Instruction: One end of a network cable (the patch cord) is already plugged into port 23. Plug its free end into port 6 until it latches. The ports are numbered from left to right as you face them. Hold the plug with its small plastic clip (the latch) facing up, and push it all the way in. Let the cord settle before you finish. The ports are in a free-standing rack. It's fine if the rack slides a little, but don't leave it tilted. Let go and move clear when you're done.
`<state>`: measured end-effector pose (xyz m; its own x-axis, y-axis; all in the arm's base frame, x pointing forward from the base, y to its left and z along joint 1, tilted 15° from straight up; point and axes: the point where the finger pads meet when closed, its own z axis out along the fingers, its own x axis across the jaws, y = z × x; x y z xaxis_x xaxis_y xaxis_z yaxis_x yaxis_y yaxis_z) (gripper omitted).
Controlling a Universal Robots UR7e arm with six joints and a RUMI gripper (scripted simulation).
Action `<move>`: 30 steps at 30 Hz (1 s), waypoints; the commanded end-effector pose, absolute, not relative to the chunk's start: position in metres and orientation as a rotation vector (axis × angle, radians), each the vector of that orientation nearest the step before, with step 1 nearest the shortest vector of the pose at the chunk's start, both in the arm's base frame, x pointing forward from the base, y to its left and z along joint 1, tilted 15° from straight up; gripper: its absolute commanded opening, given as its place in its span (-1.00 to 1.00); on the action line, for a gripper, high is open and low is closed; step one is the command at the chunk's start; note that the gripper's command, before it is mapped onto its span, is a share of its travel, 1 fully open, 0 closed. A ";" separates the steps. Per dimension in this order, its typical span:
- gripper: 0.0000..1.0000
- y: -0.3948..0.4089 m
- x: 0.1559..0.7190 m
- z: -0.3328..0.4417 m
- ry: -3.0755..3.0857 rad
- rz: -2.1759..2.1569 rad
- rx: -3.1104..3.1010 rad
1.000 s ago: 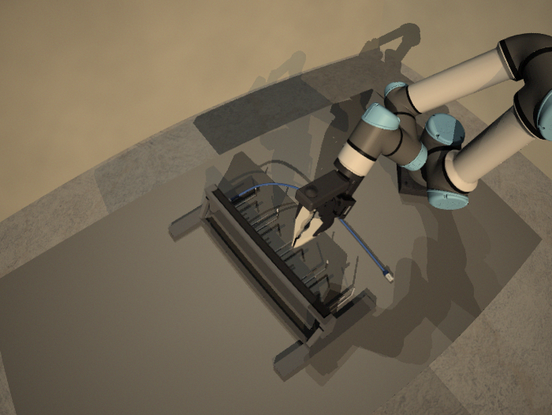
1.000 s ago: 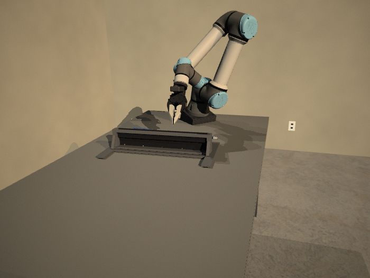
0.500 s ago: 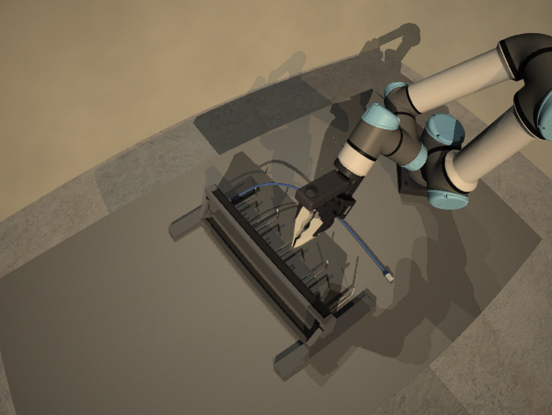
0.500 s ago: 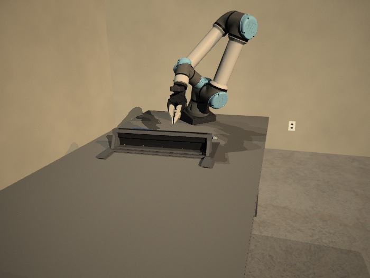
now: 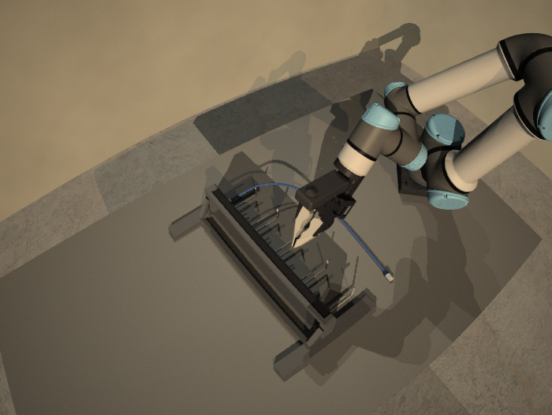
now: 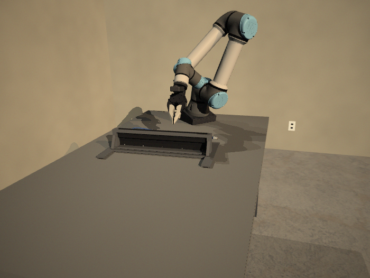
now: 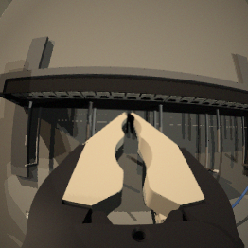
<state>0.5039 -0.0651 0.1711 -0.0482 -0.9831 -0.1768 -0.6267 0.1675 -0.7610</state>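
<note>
The black rack (image 5: 267, 247) (image 6: 164, 131) (image 7: 128, 82) stands level on its feet, with a row of ports (image 7: 118, 96) along the side facing the arm. The blue cord (image 5: 273, 183) (image 6: 140, 128) runs from the rack's upper-left end in the top view, arcs behind the gripper and comes out towards the lower right. Its free plug (image 5: 389, 277) (image 6: 214, 137) lies on the table beyond the rack's other end; its clip is too small to make out. My gripper (image 5: 293, 246) (image 6: 173, 123) (image 7: 128, 115) is shut and empty, above the port side near mid-rack, apart from cord and plug. Individual port numbers are unreadable.
Several thin metal bars (image 5: 327, 263) (image 7: 161, 123) stick out from the rack's port side under the gripper. A rack foot (image 5: 367, 298) reaches out between the rack's end and the free plug. The grey table (image 5: 111, 321) (image 6: 134, 209) extends beyond the rack's other side.
</note>
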 end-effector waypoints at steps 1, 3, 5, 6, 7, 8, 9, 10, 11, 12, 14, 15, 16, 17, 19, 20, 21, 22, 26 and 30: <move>-1.00 -0.065 0.504 0.171 1.755 -0.656 -1.536; -1.00 -0.065 0.504 0.171 1.755 -0.656 -1.536; -1.00 -0.065 0.504 0.172 1.755 -0.656 -1.536; -1.00 -0.065 0.504 0.172 1.755 -0.656 -1.536; -1.00 -0.065 0.504 0.172 1.755 -0.656 -1.536; -1.00 -0.065 0.504 0.172 1.755 -0.656 -1.536; -1.00 -0.065 0.504 0.172 1.755 -0.656 -1.536; -1.00 -0.065 0.504 0.172 1.755 -0.656 -1.536; -1.00 -0.065 0.503 0.172 1.755 -0.656 -1.536; -1.00 -0.065 0.503 0.172 1.755 -0.656 -1.536; -1.00 -0.065 0.503 0.172 1.755 -0.656 -1.536; -1.00 -0.065 0.503 0.173 1.755 -0.656 -1.536; -1.00 -0.065 0.502 0.173 1.755 -0.656 -1.536; -1.00 -0.065 0.502 0.173 1.755 -0.656 -1.536; -1.00 -0.065 0.501 0.174 1.755 -0.656 -1.536; -1.00 -0.066 0.501 0.174 1.755 -0.656 -1.536; -1.00 -0.066 0.500 0.174 1.755 -0.656 -1.536; -1.00 -0.066 0.500 0.175 1.755 -0.656 -1.536; -1.00 -0.066 0.499 0.176 1.755 -0.656 -1.536; -1.00 -0.066 0.496 0.178 1.755 -0.656 -1.536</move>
